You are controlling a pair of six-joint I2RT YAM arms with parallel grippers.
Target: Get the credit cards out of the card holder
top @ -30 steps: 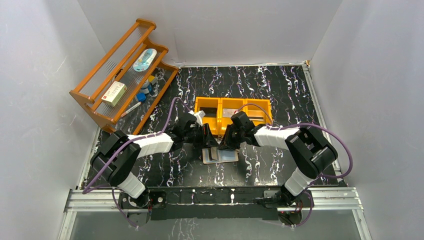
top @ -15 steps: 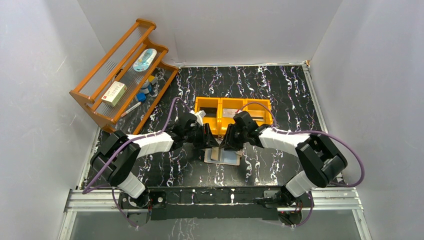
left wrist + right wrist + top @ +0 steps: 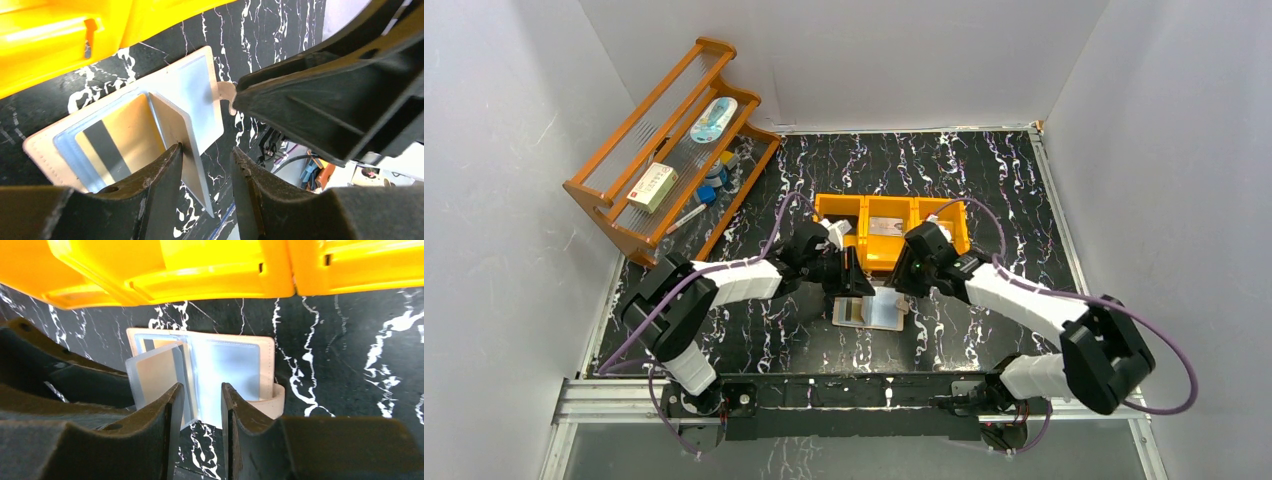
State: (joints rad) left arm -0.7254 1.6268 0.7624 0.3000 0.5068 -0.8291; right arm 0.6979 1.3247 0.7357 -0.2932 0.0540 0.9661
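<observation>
The beige card holder point(image 3: 871, 312) lies open on the black marbled table, just in front of the orange tray. In the left wrist view the card holder point(image 3: 200, 85) shows silvery sleeves, a gold card with a black stripe point(image 3: 107, 145) in its left sleeve, and one sleeve page point(image 3: 175, 125) standing up. My left gripper point(image 3: 206, 150) is open, with that page's edge against its left finger. My right gripper point(image 3: 202, 387) is open and empty, hovering over the card holder's point(image 3: 235, 360) far edge, beside the raised page point(image 3: 157, 375). Both grippers, left point(image 3: 849, 283) and right point(image 3: 902, 285), flank the holder from behind.
The orange three-compartment tray point(image 3: 839, 199) stands right behind the holder, close above both grippers, and fills the top of both wrist views point(image 3: 200, 270). A wooden rack point(image 3: 669, 150) with small items stands at the back left. White walls enclose the table.
My right gripper has drawn back to the right and up off the holder, its arm stretching out. My left gripper has shifted slightly right. The upright sleeve page has dropped lower.
</observation>
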